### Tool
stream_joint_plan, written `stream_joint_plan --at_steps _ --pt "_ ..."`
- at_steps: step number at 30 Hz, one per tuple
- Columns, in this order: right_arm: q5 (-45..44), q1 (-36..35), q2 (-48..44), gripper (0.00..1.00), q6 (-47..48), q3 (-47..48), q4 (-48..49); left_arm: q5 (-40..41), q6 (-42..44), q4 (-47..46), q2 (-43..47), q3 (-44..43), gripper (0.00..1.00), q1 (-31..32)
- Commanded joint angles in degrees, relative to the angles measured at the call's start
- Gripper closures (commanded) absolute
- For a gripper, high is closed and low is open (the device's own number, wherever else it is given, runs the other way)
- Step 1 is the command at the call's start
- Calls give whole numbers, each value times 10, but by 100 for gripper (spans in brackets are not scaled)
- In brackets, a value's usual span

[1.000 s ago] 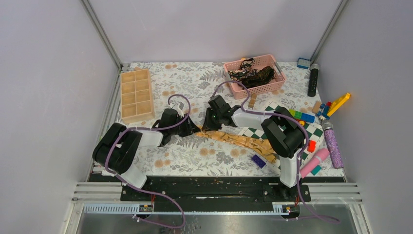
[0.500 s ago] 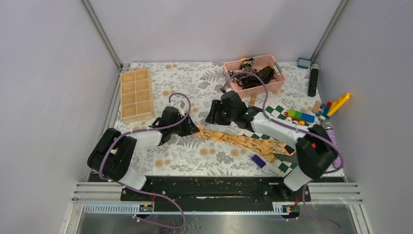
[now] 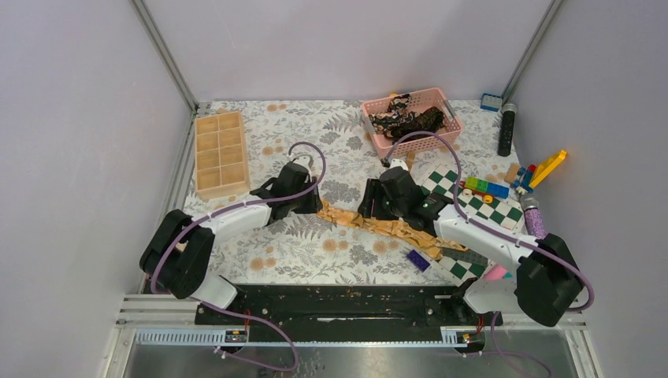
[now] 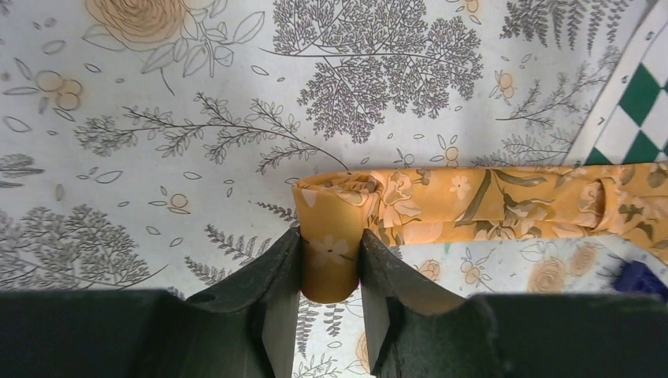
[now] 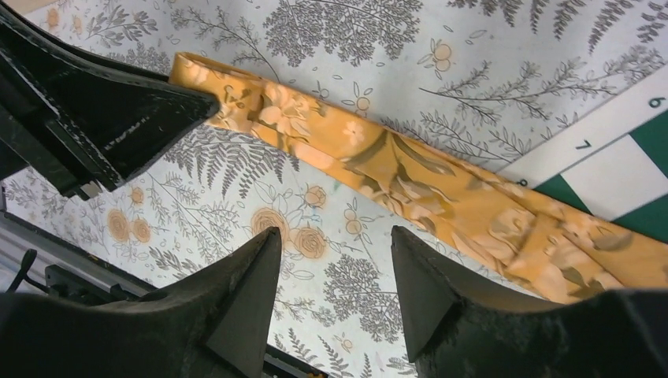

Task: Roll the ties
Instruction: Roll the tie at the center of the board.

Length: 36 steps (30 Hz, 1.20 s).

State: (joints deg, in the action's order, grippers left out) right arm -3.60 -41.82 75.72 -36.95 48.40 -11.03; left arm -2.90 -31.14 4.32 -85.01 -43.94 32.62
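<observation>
1. Pinching the small coil at the narrow end of the gold tie [image 4: 473, 201], the left gripper [image 4: 331, 264] has its jaws pressed against the roll from both sides. The roll looks only a turn or so thick.
2. The right gripper [image 5: 332, 240] has let go within the last second. Its jaws now stand spread with only the floral mat [image 5: 488, 55] between them, and it hangs just beside the tie without touching it.
3. The right arm has swung as well. Its elbow, which stood over the board [image 3: 473, 206], is now out at the near right, and its wrist has shifted further along the strip, away from the left gripper.
4. The gold tie lies flat from the coil at mid-mat, slanting toward the near right, with its wide end over the board. The dark ties [image 3: 410, 122] sit heaped in the pink basket [image 3: 429, 144] at the far side.
5. The release probably means a fresh grip further down to feed the next turn. Meanwhile the left jaws alone hold the coil, so any slack there could undo it.
6. The task looks early: one tie barely started, the others not yet out of the basket.
</observation>
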Motion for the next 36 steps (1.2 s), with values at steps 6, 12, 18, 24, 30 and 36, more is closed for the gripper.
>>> stream_joint_plan --at_steps 6,12,18,24,30,36 --pt "-55 5 -82 38 -1 -39 0 182 75 125 -14 -89 70 50" --pt "-78 5 -129 37 -3 -69 -9 264 101 181 -52 -133 70 83" --pt "-87 5 -152 36 -5 -84 -22 327 116 227 -91 -174 71 110" --pt "-98 4 -162 36 -10 -94 -25 406 129 273 -131 -204 72 144" --pt "-118 5 -178 36 -9 -94 -30 453 136 293 -156 -216 72 170" --pt "-143 5 -190 35 -10 -87 -52 511 145 316 -190 -233 72 197"
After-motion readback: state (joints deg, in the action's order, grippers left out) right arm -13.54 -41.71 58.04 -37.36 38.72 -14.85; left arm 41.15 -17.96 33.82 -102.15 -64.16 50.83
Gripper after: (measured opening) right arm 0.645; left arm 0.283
